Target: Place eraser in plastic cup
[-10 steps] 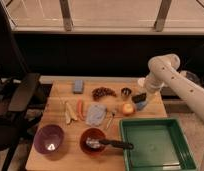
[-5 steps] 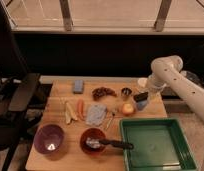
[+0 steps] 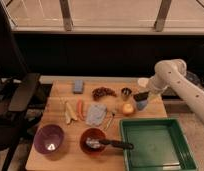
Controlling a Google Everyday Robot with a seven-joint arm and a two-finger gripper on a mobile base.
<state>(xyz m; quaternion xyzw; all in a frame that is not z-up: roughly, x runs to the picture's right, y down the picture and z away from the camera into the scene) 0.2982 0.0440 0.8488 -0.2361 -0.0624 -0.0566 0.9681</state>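
Observation:
The plastic cup (image 3: 141,105), short and light blue, stands at the table's right edge next to an apple (image 3: 127,108). My gripper (image 3: 142,96) hangs just above the cup, at the end of the white arm (image 3: 171,75) that reaches in from the right. A small dark flat block, the eraser (image 3: 141,94), sits crosswise in the gripper, which is opening. The eraser's lower side nearly meets the cup's rim.
A white cup (image 3: 143,82) and a small dark metal cup (image 3: 126,92) stand just behind. A blue-grey block (image 3: 78,86), a grey cloth (image 3: 96,114), a purple bowl (image 3: 49,138), a red bowl (image 3: 92,141) and a green tray (image 3: 156,145) fill the wooden table (image 3: 60,100).
The arm's elbow has drifted slightly to the right. The gripper stays over the plastic cup but is now opening.

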